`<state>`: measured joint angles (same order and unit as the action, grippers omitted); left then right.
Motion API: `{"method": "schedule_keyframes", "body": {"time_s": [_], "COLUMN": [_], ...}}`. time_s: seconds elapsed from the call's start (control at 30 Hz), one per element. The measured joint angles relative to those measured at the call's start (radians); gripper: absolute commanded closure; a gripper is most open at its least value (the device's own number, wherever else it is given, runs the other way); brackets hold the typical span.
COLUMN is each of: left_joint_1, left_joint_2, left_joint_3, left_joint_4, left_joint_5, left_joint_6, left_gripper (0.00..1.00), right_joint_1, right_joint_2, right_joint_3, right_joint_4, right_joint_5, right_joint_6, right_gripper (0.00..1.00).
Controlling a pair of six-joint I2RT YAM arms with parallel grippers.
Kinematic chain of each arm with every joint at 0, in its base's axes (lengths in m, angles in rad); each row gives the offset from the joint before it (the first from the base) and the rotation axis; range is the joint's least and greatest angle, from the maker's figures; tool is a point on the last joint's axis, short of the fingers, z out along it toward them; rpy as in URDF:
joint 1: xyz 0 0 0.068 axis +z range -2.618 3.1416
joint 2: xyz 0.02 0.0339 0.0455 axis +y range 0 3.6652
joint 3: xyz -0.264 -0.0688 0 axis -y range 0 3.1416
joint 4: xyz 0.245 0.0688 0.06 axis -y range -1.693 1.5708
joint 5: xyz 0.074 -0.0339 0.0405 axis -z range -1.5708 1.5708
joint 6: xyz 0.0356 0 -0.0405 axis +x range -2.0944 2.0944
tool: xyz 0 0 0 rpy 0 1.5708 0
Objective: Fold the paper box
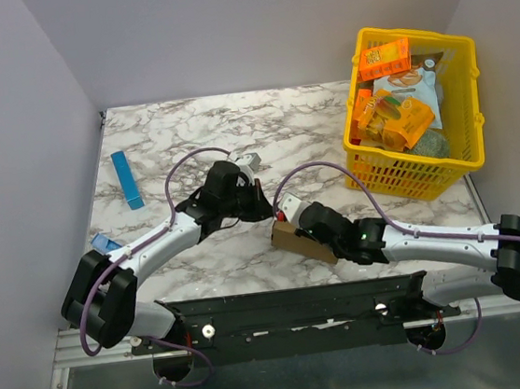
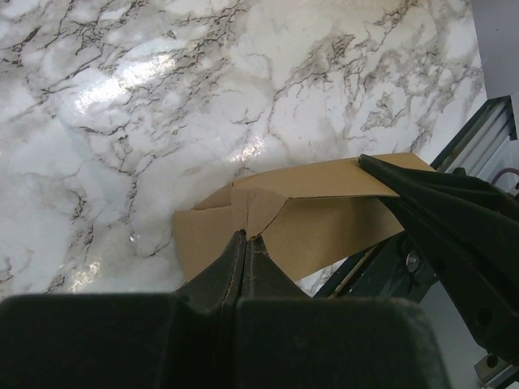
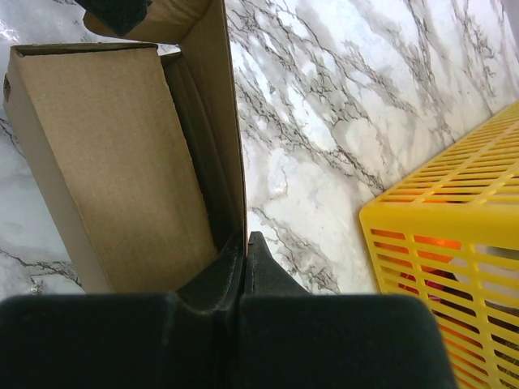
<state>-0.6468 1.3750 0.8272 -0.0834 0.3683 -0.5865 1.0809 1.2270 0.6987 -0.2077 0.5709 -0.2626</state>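
1. Left gripper (image 2: 246, 240): nearest the lens in the left wrist view, its two dark fingers are pressing together with no gap and pinching the creased corner of a thin cardboard flap.
2. Right gripper (image 3: 246, 240): its fingers are likewise pressing together, clamping the lower edge of one upright brown panel. In the left wrist view, one of its fingers is showing on the box's upper right edge.
3. Paper box (image 1: 295, 240): plain brown cardboard, partly formed, is sitting between the two grippers near the middle of the desk's near edge. A broad closed panel of it is facing the right wrist camera. Whether its underside is touching the desk cannot be told.
4. Desk (image 1: 328, 130): the white marble-patterned surface is carrying the items listed below.
5. Basket (image 1: 425, 178): yellow and slatted, it is standing at the far right of the desk, well apart from the box, and is holding orange snack boxes (image 1: 385, 58) among other packets.
6. Blue bar (image 1: 127, 180): it is lying flat near the desk's left edge, well apart from the box.
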Motion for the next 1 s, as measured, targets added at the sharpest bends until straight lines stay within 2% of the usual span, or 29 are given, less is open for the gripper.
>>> {"method": "schedule_keyframes", "body": {"time_s": [0.2,0.3,0.33,0.4,0.43,0.5,0.53,0.7,0.83,1.0], "left_joint_1": [0.000,0.000,0.000,0.000,0.000,0.000,0.000,0.000,0.000,0.000], "left_joint_2": [-0.007,-0.022,-0.024,-0.026,-0.027,-0.032,-0.035,-0.049,-0.072,-0.119], "left_joint_3": [-0.013,-0.030,-0.033,-0.033,-0.033,-0.033,-0.033,-0.033,-0.044,-0.096], "left_joint_4": [0.011,0.018,0.019,0.022,0.022,0.020,0.017,0.005,0.015,0.048], "left_joint_5": [0.000,0.000,-0.001,-0.001,-0.001,-0.001,-0.002,-0.002,-0.002,-0.002], "left_joint_6": [-0.025,-0.032,-0.032,-0.028,-0.026,-0.012,-0.002,0.048,0.095,0.154], "left_gripper": [1.00,1.00,1.00,1.00,1.00,1.00,1.00,1.00,1.00,1.00], "right_joint_1": [0.000,0.001,0.001,0.001,-0.001,-0.002,-0.002,-0.004,-0.004,-0.005], "right_joint_2": [0.002,0.002,0.002,0.002,-0.001,-0.013,-0.023,-0.082,-0.085,-0.077], "right_joint_3": [0.000,0.002,0.006,0.016,0.021,0.026,0.032,0.076,0.141,0.178], "right_joint_4": [0.000,0.000,-0.007,-0.026,-0.034,-0.057,-0.073,-0.111,-0.150,-0.175], "right_joint_5": [0.000,-0.006,-0.010,-0.014,-0.016,-0.029,-0.039,-0.100,-0.156,-0.231], "right_joint_6": [0.000,0.001,0.003,0.013,0.016,0.031,0.032,0.067,0.109,0.139], "right_gripper": [0.99,0.86,0.77,0.65,0.53,0.43,0.33,0.20,0.01,0.00]}}
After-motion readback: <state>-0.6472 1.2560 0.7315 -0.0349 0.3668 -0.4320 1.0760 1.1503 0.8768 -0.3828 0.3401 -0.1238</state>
